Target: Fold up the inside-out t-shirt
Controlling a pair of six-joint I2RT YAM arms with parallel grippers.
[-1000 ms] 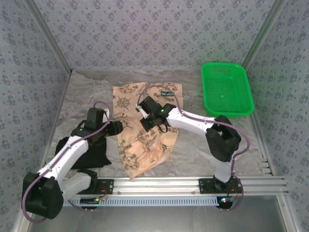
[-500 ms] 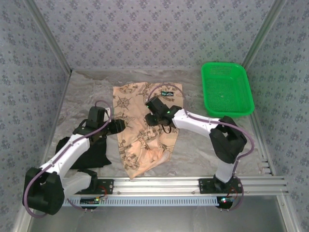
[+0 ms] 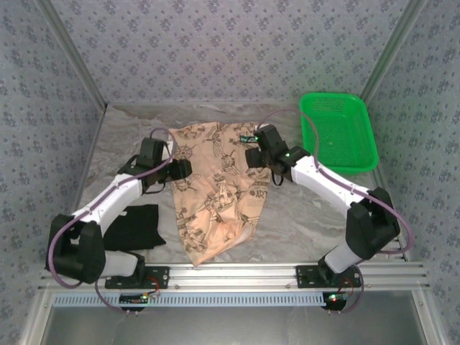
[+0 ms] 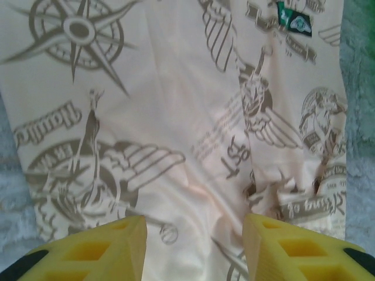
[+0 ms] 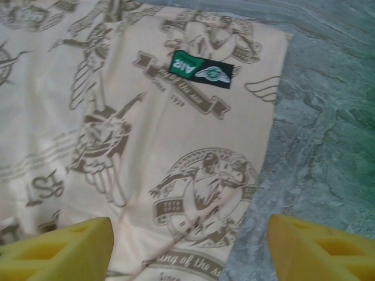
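The inside-out t-shirt (image 3: 215,190) lies as a long peach-tan strip with dark compass and ship prints, running from the table's back middle toward the front rail. Its small dark label (image 5: 201,69) sits near the far right corner. My left gripper (image 3: 181,169) hangs open over the shirt's left edge, yellow fingers (image 4: 99,249) apart above printed cloth (image 4: 176,146). My right gripper (image 3: 256,156) hovers open over the shirt's right edge (image 5: 176,175), one yellow finger (image 5: 319,252) over bare table. Neither holds anything.
A green plastic basket (image 3: 336,132) stands at the back right. A plain black folded garment (image 3: 136,228) lies at the front left beside the left arm. Patterned walls enclose the grey table (image 3: 309,215) on three sides; an aluminium rail (image 3: 237,273) runs along the front.
The right gripper has moved from the shirt's middle back and right to its right edge. The left gripper has moved back toward the shirt's upper left edge, uncovering the black garment.
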